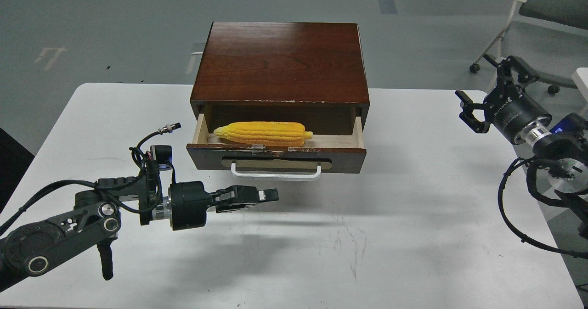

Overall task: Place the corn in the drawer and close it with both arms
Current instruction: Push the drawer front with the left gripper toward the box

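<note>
White table (413, 235) holds the open drawer (275, 158) with corn (264, 133) inside; only closing remains. My left gripper (268, 195) looks pinched together, my right gripper (487, 93) spread, both empty.

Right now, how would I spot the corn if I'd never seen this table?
Find the dark wooden box on the white table. Its drawer is pulled open, and the corn lies inside, the only bright yellow thing there.

No legible text anywhere (right wrist marking too blurred)
</note>
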You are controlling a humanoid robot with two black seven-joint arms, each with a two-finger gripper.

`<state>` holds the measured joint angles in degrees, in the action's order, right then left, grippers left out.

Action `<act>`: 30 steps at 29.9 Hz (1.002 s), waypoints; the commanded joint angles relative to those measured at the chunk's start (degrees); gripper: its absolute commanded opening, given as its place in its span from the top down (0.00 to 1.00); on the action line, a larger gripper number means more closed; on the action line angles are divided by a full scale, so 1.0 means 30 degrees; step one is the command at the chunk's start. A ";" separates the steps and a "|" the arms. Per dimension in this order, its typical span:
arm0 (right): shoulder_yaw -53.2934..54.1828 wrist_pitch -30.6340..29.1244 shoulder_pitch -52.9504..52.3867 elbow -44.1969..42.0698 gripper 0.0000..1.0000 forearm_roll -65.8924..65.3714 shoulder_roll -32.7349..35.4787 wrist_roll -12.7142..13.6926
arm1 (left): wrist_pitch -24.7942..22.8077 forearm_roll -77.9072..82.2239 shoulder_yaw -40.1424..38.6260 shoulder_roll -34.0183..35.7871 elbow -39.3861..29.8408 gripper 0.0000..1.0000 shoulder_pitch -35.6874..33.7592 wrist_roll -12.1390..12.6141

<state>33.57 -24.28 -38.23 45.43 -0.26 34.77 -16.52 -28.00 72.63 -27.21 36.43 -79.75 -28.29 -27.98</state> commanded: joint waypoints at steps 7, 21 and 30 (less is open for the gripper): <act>-0.0029 -0.0021 0.0056 0.0003 0.06 -0.0088 0.0011 -0.0001 | 0.0000 -0.0098 -0.0189 -0.0044 0.0948 1.00 -0.0619 -0.0006; -0.0498 -0.0021 0.0173 0.0003 0.06 -0.0205 -0.0135 -0.0001 | 0.0000 -0.0245 -0.0336 -0.0334 0.1038 1.00 -0.1322 -0.0006; -0.0820 -0.0050 0.0320 0.0120 0.06 -0.0234 0.0011 -0.0001 | 0.0000 -0.0187 -0.0014 -0.1711 0.2530 1.00 -0.2522 -0.0006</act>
<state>31.35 -24.44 -37.33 45.88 -0.97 34.55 -16.52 -28.01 72.02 -27.46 32.61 -73.61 -34.91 -28.01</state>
